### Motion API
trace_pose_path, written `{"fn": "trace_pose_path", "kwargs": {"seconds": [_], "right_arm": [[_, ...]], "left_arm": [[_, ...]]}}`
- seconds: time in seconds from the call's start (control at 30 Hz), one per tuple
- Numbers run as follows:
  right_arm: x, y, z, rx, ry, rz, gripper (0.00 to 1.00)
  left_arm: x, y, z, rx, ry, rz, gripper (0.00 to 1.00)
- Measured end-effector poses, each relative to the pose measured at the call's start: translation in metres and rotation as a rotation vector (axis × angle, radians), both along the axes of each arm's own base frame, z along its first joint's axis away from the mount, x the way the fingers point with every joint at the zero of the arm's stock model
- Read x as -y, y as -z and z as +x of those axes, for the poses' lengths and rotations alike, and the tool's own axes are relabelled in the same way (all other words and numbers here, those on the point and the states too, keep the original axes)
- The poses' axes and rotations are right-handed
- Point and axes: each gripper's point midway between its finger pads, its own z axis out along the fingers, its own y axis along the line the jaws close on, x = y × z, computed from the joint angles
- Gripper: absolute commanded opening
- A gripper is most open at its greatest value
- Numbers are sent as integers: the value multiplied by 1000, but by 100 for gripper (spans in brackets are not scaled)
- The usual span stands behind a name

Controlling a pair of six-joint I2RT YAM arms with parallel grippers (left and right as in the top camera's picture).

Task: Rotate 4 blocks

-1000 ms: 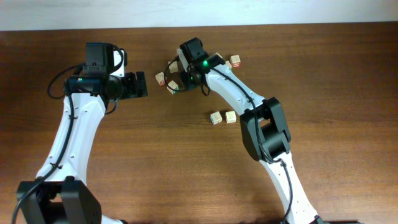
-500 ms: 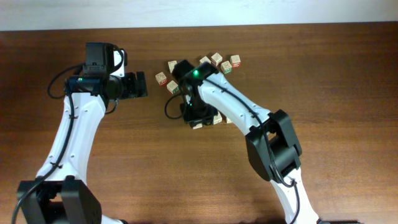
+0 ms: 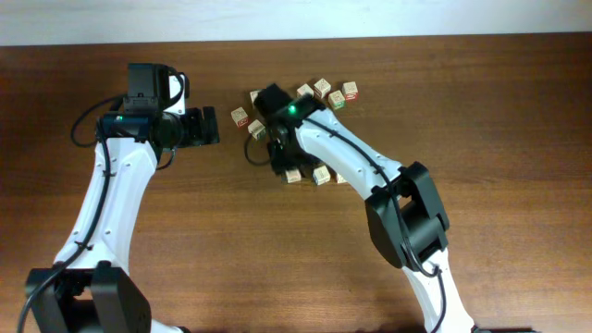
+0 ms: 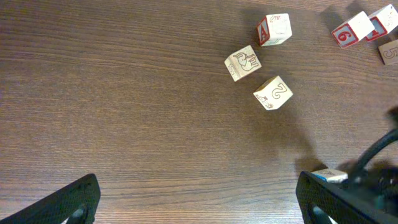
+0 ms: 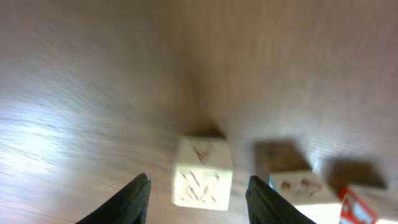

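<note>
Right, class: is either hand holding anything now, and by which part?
Nothing is held. The right hand straddles a block with gaps on both sides; the left hand is open and empty.

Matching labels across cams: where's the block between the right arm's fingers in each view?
Overhead: block mid-table, left end of a short row of blocks.
Left wrist: bottom right, just a blue-edged sliver; rest hidden.
Right wrist: bottom centre, between the open right fingers, not touching them.
Landmark: the neighbour block just to its right, in overhead and right wrist; not seen in left wrist.
</note>
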Motion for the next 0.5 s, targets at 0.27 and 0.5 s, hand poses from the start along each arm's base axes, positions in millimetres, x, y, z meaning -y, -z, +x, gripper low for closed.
{"fn": "trace_pose_path", "kwargs": {"seconds": [0.27,0.5], "right_arm": [[-63,-11,95,386,-147,203,71],[-67,27,108,418,-248,171,33]], "left_arm": [[0,0,0,0,0,0,99],[0,0,0,0,0,0,99]]}}
